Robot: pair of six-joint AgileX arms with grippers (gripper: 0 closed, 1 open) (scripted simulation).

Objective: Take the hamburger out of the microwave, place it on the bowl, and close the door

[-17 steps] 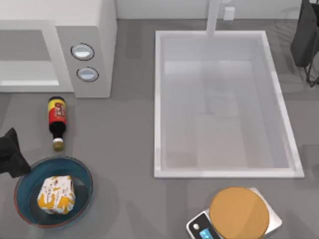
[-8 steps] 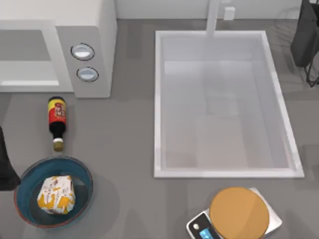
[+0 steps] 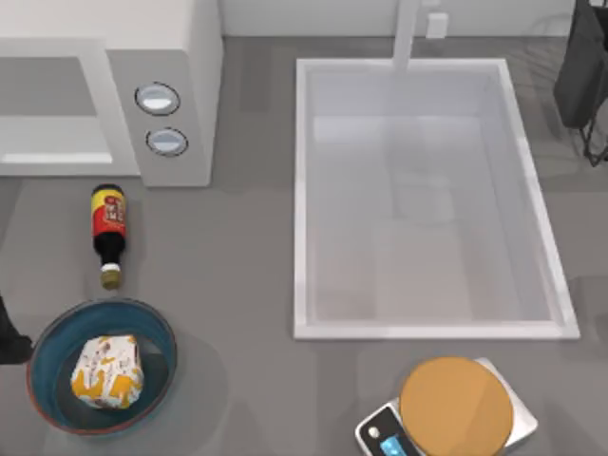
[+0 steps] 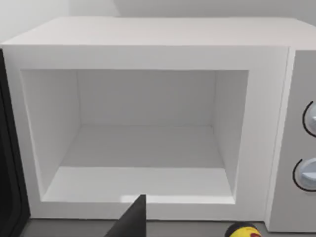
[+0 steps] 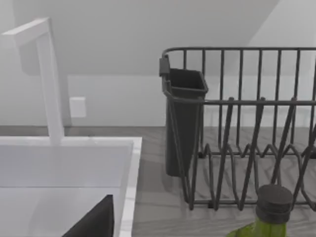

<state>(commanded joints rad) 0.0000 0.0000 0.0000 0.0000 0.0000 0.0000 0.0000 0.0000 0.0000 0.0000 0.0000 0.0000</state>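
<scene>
— Nearest items first?

— Item one, the bowl (image 3: 43, 389), blue with a reddish-brown rim, at about eight o'clock on the table in the top view. The hamburger (image 3: 107, 370) sits inside it, a white wrapper with orange and red print, upright and well within the rim.

— And the left gripper?

— A dark sliver (image 3: 8, 334) at the top view's left edge, just at nine o'clock of the bowl, apart from the hamburger. Whether its fingers are parted or closed I cannot tell; the left wrist view offers one dark fingertip (image 4: 132, 221) low in the picture.

— Next?

— A dark sauce bottle (image 3: 109, 228) with a red label, lying flat at twelve o'clock of the bowl, cap toward the bowl. Over at five o'clock on the table, a kitchen scale (image 3: 454, 408) with a tan round platter on a silver base.

— Farther back?

— A big white sink basin (image 3: 304, 199) takes the centre and right, with a white faucet (image 3: 407, 33) at its twelve o'clock side. The microwave (image 3: 180, 57) stands at ten o'clock, two grey-ringed knobs on its panel. The left wrist view looks straight into its cavity (image 4: 143, 148), which stands open; the door (image 4: 9, 163) is a dark strip at the cavity's hinge side.

— The right arm?

— Out of the top view. Its finger state, cannot tell. Its wrist view gives a dark dish rack (image 5: 237, 128) and a green bottle (image 5: 264, 217) with a dark cap.
</scene>
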